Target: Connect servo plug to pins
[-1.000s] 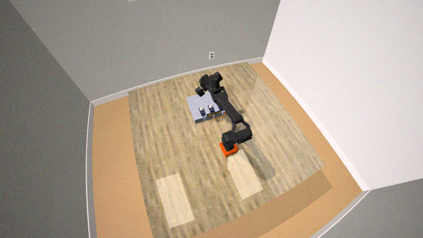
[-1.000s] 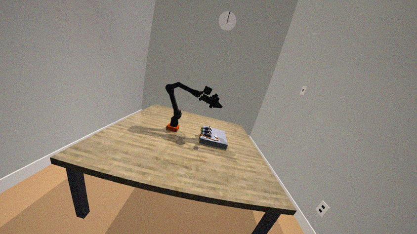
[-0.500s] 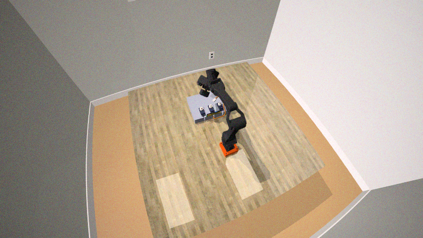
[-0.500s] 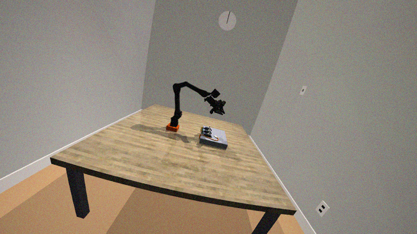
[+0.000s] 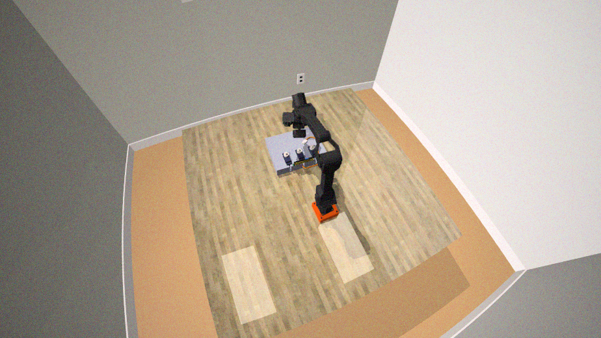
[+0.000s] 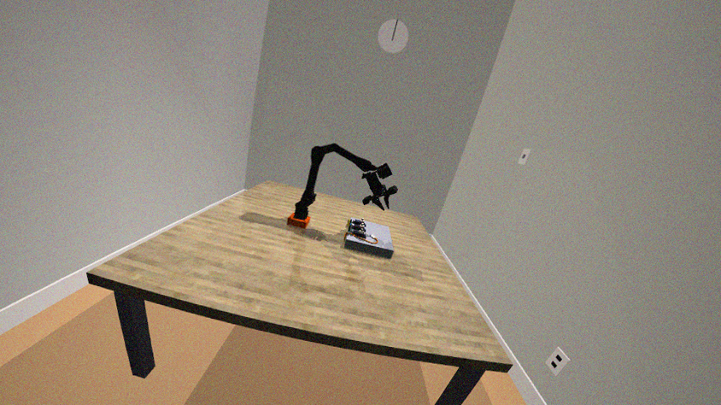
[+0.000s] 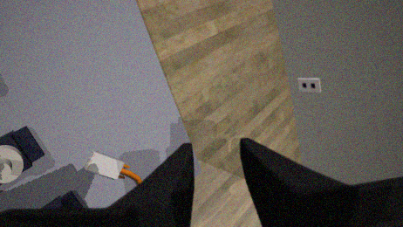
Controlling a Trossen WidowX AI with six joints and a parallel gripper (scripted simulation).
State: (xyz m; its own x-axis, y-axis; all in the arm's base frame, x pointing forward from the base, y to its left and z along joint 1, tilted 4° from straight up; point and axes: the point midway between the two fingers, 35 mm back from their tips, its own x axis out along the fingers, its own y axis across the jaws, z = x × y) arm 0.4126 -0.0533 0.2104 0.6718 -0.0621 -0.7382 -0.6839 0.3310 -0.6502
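The white plug (image 5: 304, 141) (image 7: 105, 165) lies on top of the pale grey-blue holder (image 5: 274, 145) (image 6: 382, 231) (image 7: 87, 65), left of and beyond the fingers in the wrist view. Its orange lead (image 7: 132, 175) runs toward the left finger and is partly hidden behind it. The pin row (image 5: 303, 162) shows as a small yellow-and-black strip at the holder's near edge; single pins and the dot are too small to tell. My gripper (image 6: 386, 208) (image 7: 216, 148) points down, high above the holder, with its fingers apart and nothing between them: it is open.
Three dark servos with round white horns, such as the left one (image 5: 286, 158), stand on the holder near the pins. One servo (image 7: 30, 144) shows at the left of the wrist view. The orange arm base (image 5: 324, 211) (image 6: 299, 221) stands on the wooden table (image 5: 235, 201) (image 6: 271, 274).
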